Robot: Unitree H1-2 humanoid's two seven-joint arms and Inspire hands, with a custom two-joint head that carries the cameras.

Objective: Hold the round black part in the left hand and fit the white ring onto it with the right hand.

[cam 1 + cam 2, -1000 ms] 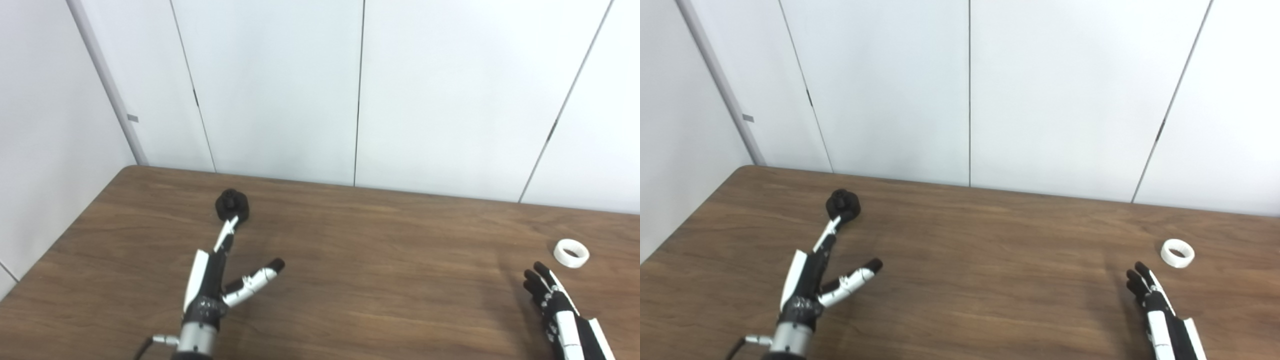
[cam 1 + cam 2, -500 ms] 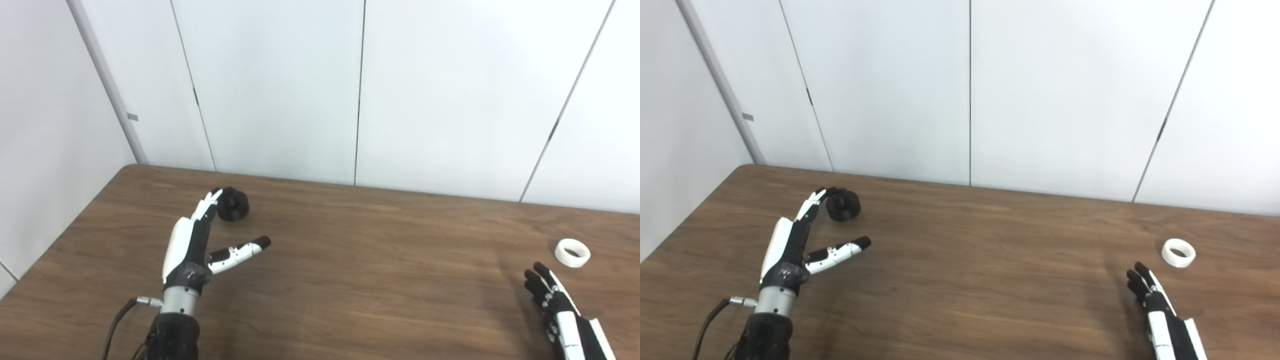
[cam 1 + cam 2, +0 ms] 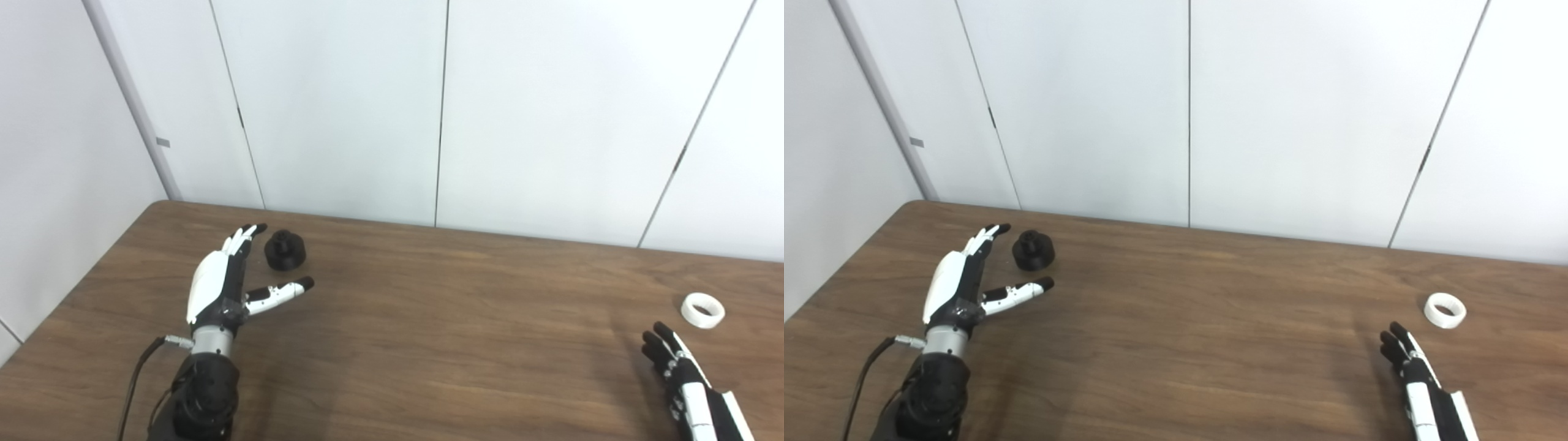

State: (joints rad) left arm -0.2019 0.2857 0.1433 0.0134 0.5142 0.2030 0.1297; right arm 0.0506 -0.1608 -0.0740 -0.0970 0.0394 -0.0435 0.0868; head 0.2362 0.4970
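Note:
The round black part (image 3: 284, 250) stands on the brown table (image 3: 429, 318) at the back left. My left hand (image 3: 228, 282) is open, with its fingers stretched out to the left of the part and its thumb below the part. The hand holds nothing and does not touch the part. The white ring (image 3: 702, 309) lies flat on the table at the far right. My right hand (image 3: 680, 376) rests low at the bottom right, in front of the ring and apart from it, with its fingers straight and empty.
White wall panels (image 3: 441, 110) stand right behind the table's back edge. A black cable (image 3: 138, 380) hangs from my left wrist. The table's left edge runs close to my left arm.
My left hand has moved away from me and to the left, from in front of the black part to beside it. The right hand and the ring have not moved.

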